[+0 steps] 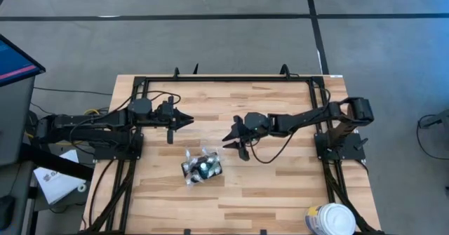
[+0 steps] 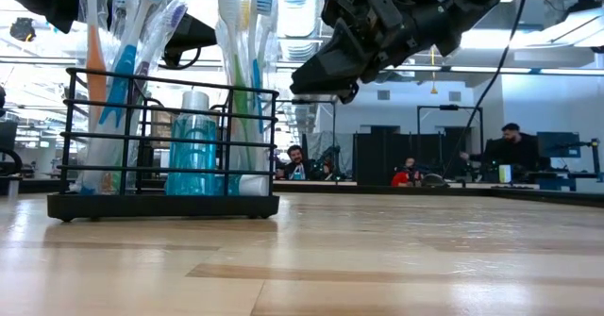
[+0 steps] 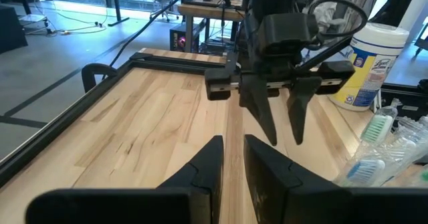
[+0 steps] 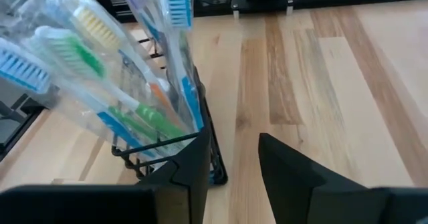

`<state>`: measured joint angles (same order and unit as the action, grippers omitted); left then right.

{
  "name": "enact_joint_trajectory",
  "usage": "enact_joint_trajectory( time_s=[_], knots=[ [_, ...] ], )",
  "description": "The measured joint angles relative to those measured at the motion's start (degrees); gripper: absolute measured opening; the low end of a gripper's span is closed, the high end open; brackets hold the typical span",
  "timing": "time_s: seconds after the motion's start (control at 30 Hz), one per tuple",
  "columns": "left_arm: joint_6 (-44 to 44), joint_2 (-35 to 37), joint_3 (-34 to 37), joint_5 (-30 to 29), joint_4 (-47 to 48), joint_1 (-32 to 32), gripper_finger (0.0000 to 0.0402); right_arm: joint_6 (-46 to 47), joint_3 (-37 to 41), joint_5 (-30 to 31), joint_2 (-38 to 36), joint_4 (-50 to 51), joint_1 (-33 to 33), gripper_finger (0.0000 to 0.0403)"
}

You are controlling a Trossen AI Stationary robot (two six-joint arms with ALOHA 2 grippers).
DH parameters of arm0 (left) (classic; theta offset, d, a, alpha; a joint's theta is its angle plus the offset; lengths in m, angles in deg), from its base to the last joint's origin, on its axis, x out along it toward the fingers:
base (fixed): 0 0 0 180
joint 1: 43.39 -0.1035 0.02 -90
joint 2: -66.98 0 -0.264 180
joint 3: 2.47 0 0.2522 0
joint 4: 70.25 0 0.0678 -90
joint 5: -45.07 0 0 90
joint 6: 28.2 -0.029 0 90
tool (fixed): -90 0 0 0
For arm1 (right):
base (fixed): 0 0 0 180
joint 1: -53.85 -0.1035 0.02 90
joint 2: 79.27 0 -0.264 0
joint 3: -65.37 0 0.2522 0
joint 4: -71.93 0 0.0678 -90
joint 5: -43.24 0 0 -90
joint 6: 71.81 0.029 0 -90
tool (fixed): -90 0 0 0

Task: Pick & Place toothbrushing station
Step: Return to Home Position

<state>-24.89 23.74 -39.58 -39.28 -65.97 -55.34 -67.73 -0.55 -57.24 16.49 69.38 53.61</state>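
L gripper (image 1: 188, 119): hovering left of centre, fingers barely parted, empty. Black toothbrush rack (image 1: 201, 166): upright, loaded, near both grippers. R gripper (image 1: 233, 140): just beside rack, fingers apart, empty. I'd raise R vertically first, then retract, avoiding brush heads (image 4: 177, 0).

No wording can be read for certain. The white tub (image 3: 372, 67), at the table's (image 1: 280, 186) five o'clock corner, carries blue-and-yellow print, perhaps a brand name, too blurred to spell out.
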Motion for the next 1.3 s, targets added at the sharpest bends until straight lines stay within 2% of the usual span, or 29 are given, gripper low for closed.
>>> enact_joint_trajectory(
  time_s=[0.63, 0.9, 1.07, 1.2, 1.3],
  knots=[
    [0.00, 0.00, 0.00, 0.00, 0.01, 0.00, 0.0053, -1.07, -0.07, 0.00, -2.68, 6.51, 0.14, 0.0118],
    [-0.89, 0.81, 0.00, 0.01, 0.19, 0.00, 0.0053, -0.87, -0.04, 0.21, -8.71, 14.56, 0.80, 0.0118],
    [-1.34, 2.39, 0.01, 0.12, 0.64, 0.00, 0.0053, -0.69, -0.04, 3.10, -12.64, 21.39, 0.78, 0.0118],
    [-2.88, 4.70, 2.48, 0.15, 0.59, -0.08, 0.0053, -0.15, -0.04, 3.37, -16.00, 25.19, 0.78, 0.0118],
    [-2.97, 8.07, 4.25, 0.15, 0.37, -0.57, 0.0053, -0.05, -0.04, 5.80, -18.61, 27.89, 0.52, 0.0118]
  ],
)
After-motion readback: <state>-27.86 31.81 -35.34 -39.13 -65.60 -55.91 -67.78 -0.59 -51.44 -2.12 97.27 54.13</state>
